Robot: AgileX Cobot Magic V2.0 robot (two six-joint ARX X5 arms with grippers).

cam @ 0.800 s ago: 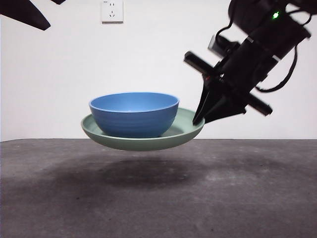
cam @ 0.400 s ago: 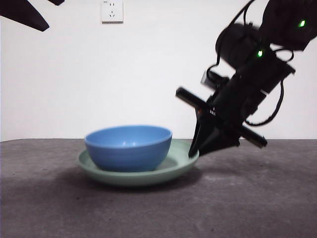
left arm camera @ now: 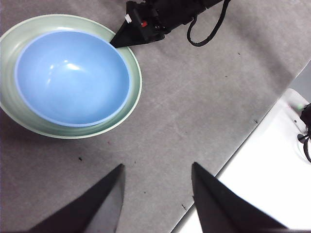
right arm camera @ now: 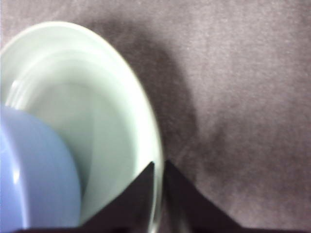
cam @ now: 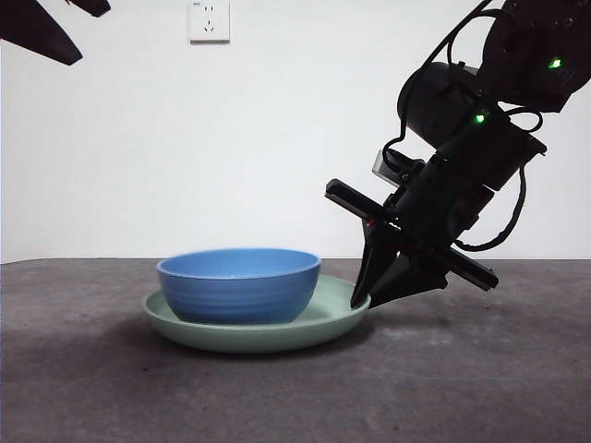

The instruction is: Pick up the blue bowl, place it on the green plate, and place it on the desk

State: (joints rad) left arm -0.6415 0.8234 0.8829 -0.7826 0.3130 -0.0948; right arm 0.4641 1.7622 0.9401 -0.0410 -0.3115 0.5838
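Items counted: one blue bowl (cam: 239,284), one green plate (cam: 323,323), two grippers.

The blue bowl sits upright inside the green plate, off-centre in it: the front view shows more bare plate on the side of the right gripper's grip. Bowl is empty. The plate rests flat on the desk (cam: 480,378), with a shadow directly beneath its rim.

Right gripper (cam: 362,297): reaches down at a slant from the upper right of the front view. Its fingers (right arm camera: 141,194) are closed to a narrow slit with the plate's rim pinched between them, one finger inside the rim and one outside. It does not touch the bowl. Two green lights show on the arm.

Left gripper (left arm camera: 156,194): high above the desk, well apart from plate and bowl, looking down on both. Its fingers are part open and hold nothing. In the front view only a black tip shows at the top left corner.

One wall socket (cam: 209,20) on the white wall behind.
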